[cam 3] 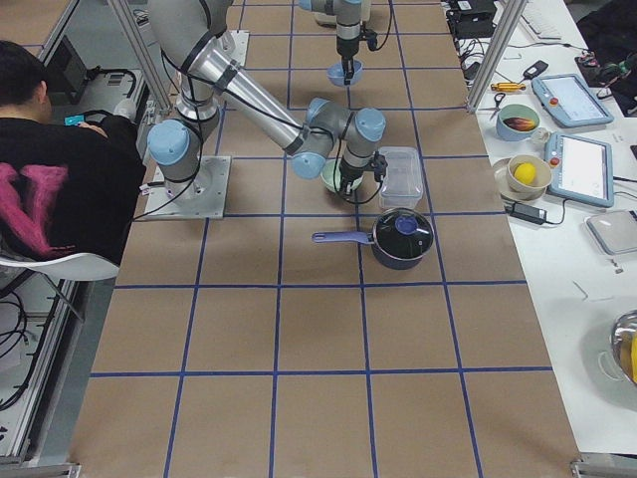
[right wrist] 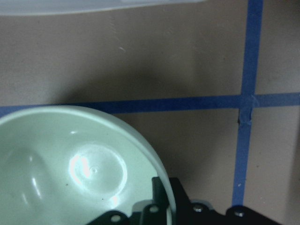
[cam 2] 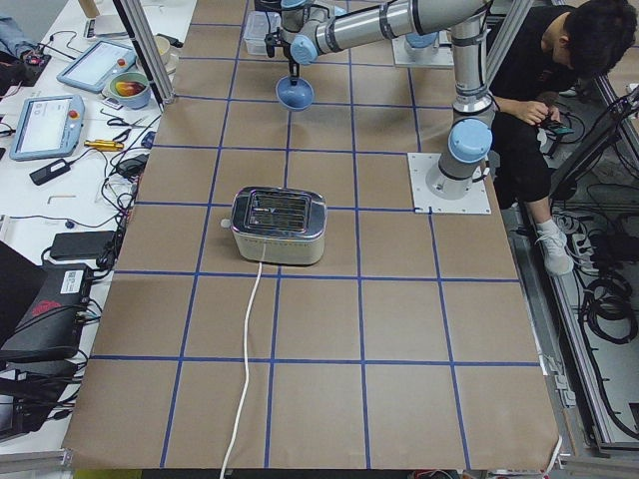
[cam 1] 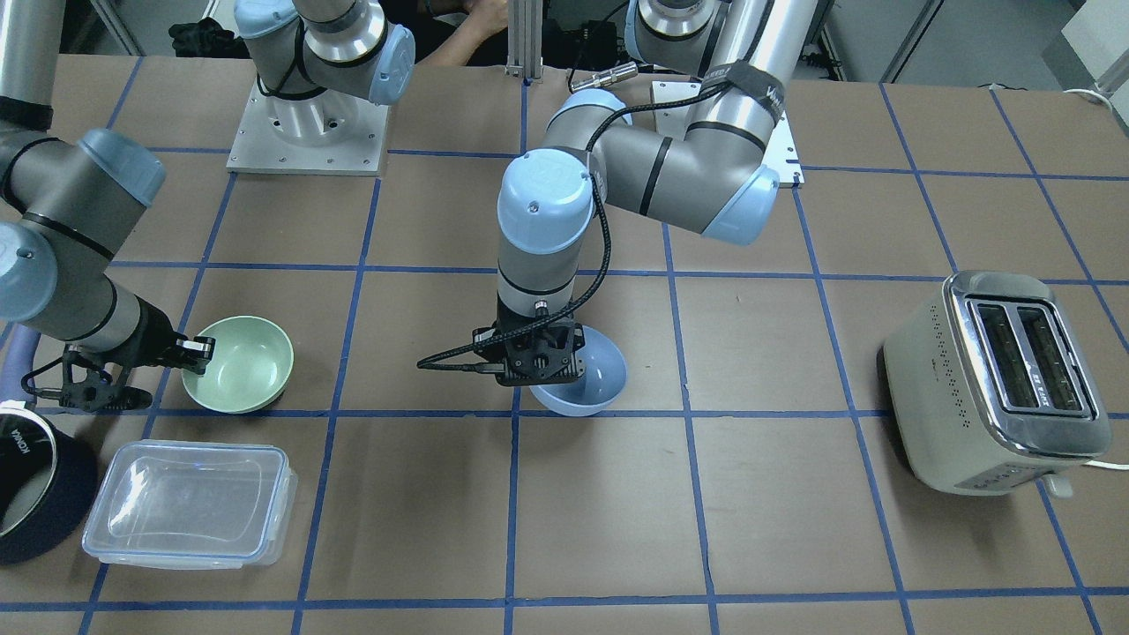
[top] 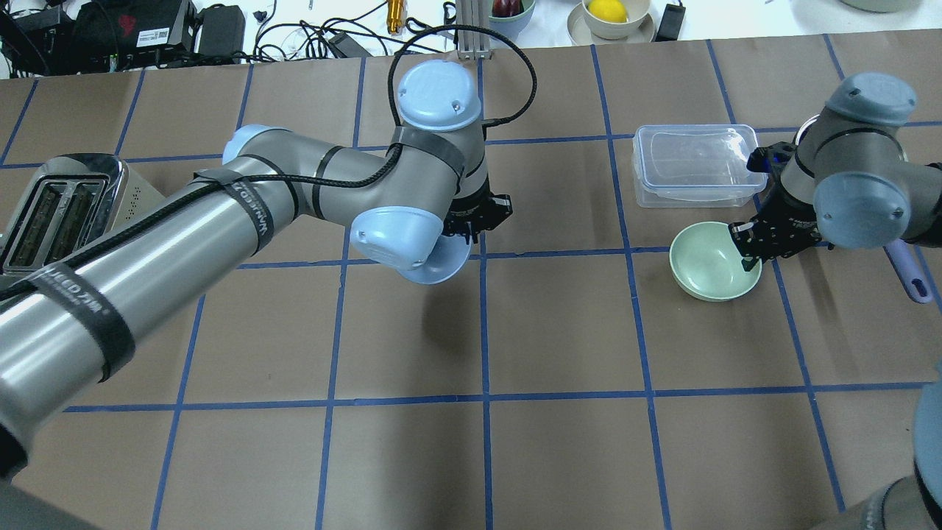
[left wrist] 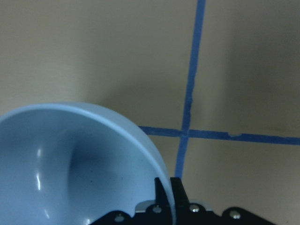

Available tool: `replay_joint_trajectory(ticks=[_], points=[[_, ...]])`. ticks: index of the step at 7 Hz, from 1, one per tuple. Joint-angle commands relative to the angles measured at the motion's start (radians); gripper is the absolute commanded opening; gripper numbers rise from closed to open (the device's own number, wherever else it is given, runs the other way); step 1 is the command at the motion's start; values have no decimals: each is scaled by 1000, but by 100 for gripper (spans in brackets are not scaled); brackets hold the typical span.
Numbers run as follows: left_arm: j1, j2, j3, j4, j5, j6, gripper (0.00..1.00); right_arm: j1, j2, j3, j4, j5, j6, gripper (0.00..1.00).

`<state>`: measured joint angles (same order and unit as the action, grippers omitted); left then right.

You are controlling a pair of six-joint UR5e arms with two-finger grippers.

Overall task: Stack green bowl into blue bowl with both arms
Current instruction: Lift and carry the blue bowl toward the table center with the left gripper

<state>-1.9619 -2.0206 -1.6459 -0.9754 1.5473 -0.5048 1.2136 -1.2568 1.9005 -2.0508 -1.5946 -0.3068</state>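
The pale blue bowl (cam 1: 595,377) hangs tilted from my left gripper (cam 1: 540,360), which is shut on its rim near the table's middle. It seems held slightly above the surface. It fills the lower left of the left wrist view (left wrist: 70,168), with one finger on either side of the rim. The mint-green bowl (cam 1: 242,363) is at the robot's right side. My right gripper (cam 1: 198,353) is shut on its rim, one finger inside and one outside. It also shows in the right wrist view (right wrist: 70,173). The two bowls are far apart.
A clear lidded plastic container (cam 1: 190,503) lies just beyond the green bowl, and a dark blue saucepan (cam 1: 35,494) stands beside it. A cream toaster (cam 1: 1001,379) stands at the robot's left side. Blue tape lines grid the brown table.
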Motion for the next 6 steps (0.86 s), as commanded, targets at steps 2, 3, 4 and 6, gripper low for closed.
replay_joint_trajectory(ticks=[2, 3, 4, 6], points=[[-41, -85, 26, 55, 2, -34, 0, 1, -4, -251, 284, 8, 0, 0], [-52, -93, 34, 55, 2, -31, 9, 4, -7, -271, 325, 74, 0, 0], [-52, -92, 50, 55, 1, -34, 82, 13, -9, -271, 336, 115, 2, 0], [-55, -69, 93, 41, -4, -26, 100, 55, -16, -273, 336, 119, 0, 0]])
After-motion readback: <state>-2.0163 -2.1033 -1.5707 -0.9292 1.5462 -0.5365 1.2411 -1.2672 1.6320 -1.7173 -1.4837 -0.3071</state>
